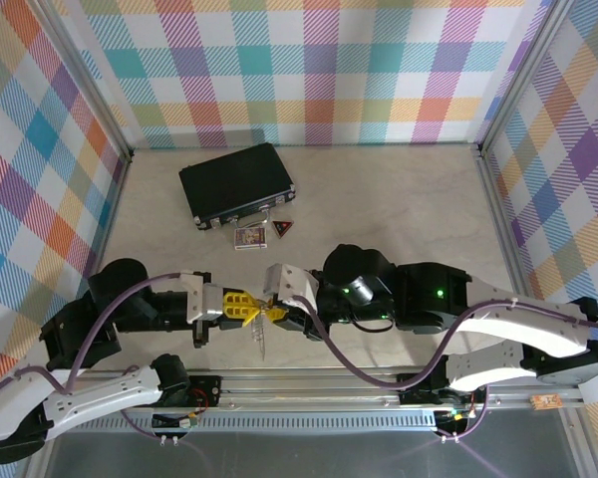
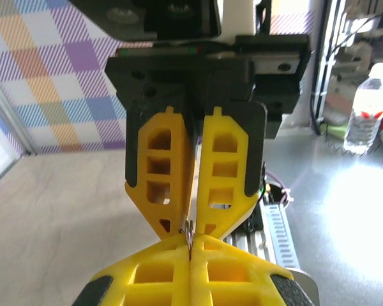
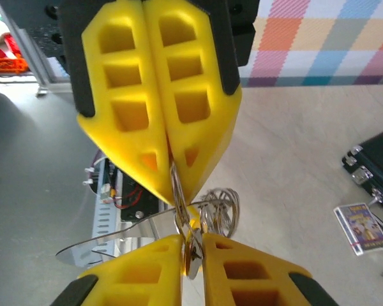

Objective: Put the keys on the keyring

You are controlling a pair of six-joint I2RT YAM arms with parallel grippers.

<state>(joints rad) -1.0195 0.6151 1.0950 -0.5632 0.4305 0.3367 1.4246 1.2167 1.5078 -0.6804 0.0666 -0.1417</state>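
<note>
The only container is the black case (image 1: 237, 182), upper left of centre in the overhead view. It lies flat and shut, so I cannot tell what is in it. Just below its right corner lie a small picture card (image 1: 250, 237) and a red-and-black triangular tag (image 1: 282, 229), both on the bare surface.

Lower centre, my two grippers meet tip to tip. My left gripper (image 2: 189, 248) is clamped tight on a thin wire loop of the keyring (image 3: 220, 205). My right gripper (image 3: 193, 245) pinches a flat metal piece of the same bunch, its fingers almost together. A long thin wire loop hangs toward the bottom edge.

The table (image 1: 399, 209) is pale beige stone-look, fenced by bright plaid walls (image 1: 309, 70), with an aluminium rail (image 1: 319, 383) along the bottom. A water bottle (image 2: 368, 108) stands at my left wrist view's upper right.
</note>
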